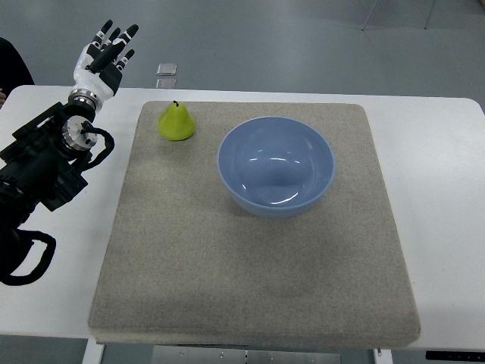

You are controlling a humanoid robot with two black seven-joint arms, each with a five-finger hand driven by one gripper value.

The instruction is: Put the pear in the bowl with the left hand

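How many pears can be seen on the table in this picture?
1. The pear stands upright on the grey mat, near its far left corner, just left of the empty blue bowl. No pear appears hidden.

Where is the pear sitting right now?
In the top view the pear stands upright at the far-left corner of the grey mat, just left of the blue bowl and apart from it; the left hand is off to its left, not touching.

Yellow-green pear point(176, 123) showing a dark stem, pale blue glossy bowl point(276, 167), speckled grey-beige mat point(250, 258), white surface point(439, 197), black-and-white left hand point(104, 58), black arm point(42, 167)
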